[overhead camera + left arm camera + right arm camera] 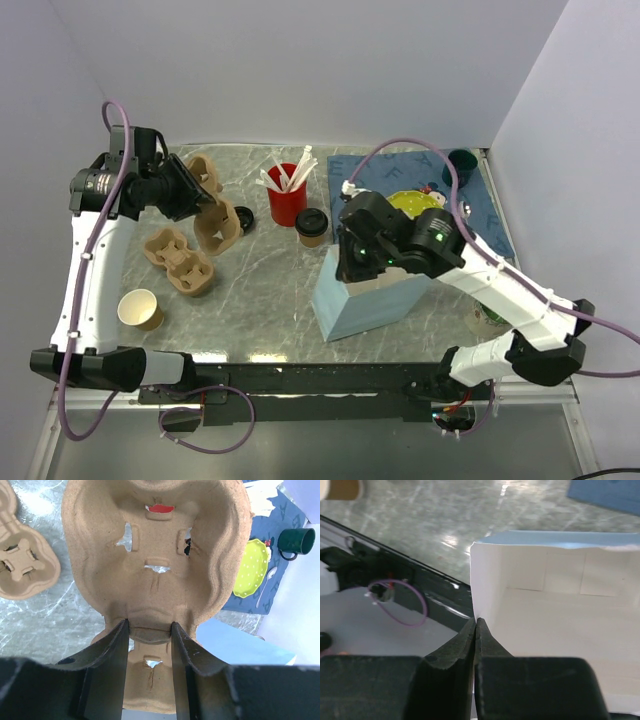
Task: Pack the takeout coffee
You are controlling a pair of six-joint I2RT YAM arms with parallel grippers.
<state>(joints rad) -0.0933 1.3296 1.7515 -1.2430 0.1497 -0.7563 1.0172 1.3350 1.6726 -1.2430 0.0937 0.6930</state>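
Observation:
The takeout coffee (pixel 312 226), a brown paper cup with a black lid, stands mid-table beside a red cup of white utensils (pixel 286 200). My left gripper (pixel 196 196) is shut on the middle ridge of a brown pulp cup carrier (pixel 217 222) and holds it tilted above the table; in the left wrist view the gripper (pixel 149 628) clamps that carrier (pixel 150 545), which hides the coffee. My right gripper (pixel 350 268) is shut on the wall of an open light-blue bag (pixel 370 300); in the right wrist view the gripper (pixel 476 623) pinches the bag's white-lined edge (pixel 560 610).
A second carrier (pixel 178 260) lies at the left. A lidless brown cup (pixel 140 309) stands front left. A loose black lid (pixel 243 218) lies near the held carrier. A blue mat (pixel 490 225) holds a yellow-green plate (pixel 410 203) and a dark green mug (pixel 461 165).

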